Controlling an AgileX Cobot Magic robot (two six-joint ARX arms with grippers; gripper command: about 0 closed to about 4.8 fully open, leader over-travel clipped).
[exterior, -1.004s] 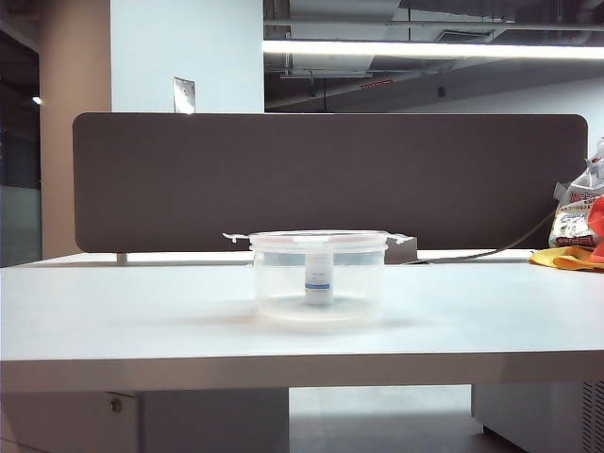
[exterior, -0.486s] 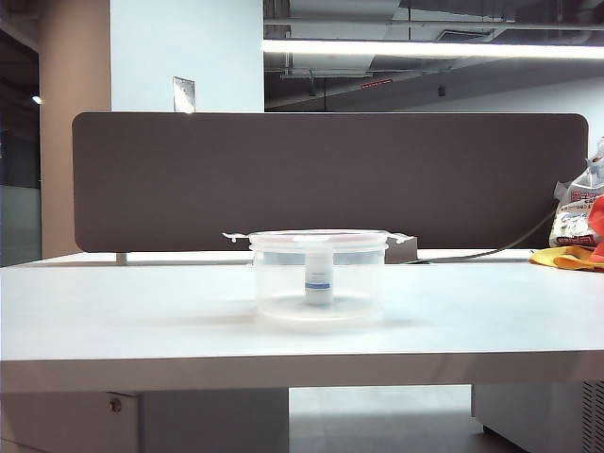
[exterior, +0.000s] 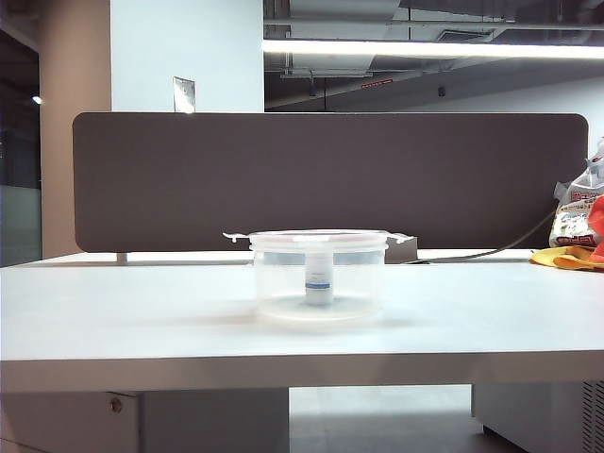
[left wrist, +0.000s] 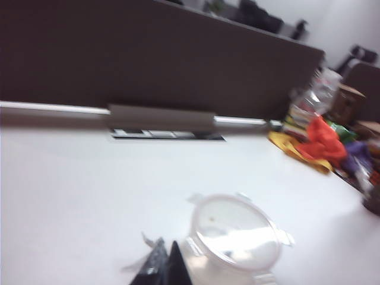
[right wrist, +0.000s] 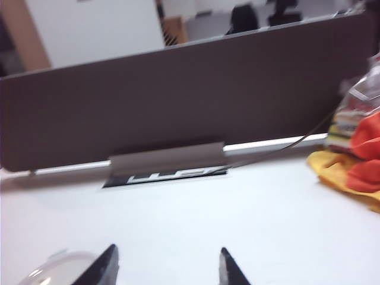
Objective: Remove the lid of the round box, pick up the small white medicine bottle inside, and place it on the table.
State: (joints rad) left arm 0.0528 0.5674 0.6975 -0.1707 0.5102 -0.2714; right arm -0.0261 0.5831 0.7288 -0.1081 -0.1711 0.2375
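The round box (exterior: pixel 319 283) stands mid-table (exterior: pixel 142 321), a clear low tub with its lid (exterior: pixel 319 235) closed on top, tabs sticking out at both sides. Through the wall I see the small white medicine bottle (exterior: pixel 319 279), upright, with a blue band. No arm shows in the exterior view. In the left wrist view my left gripper (left wrist: pixel 165 252) is shut, its tips together, above the table just beside the lidded round box (left wrist: pixel 234 237). In the right wrist view my right gripper (right wrist: pixel 168 252) is open and holds nothing; the lid's edge (right wrist: pixel 50 267) lies beside one fingertip.
A dark brown partition panel (exterior: pixel 330 179) runs along the table's back edge, with a grey cable cover (right wrist: pixel 166 157) at its foot. A pile of bags and red and yellow cloth (exterior: pixel 578 231) sits at the far right. A cable (exterior: pixel 510 247) trails toward it.
Across the exterior frames nothing has moved: the round box, lid and bottle stay in place.
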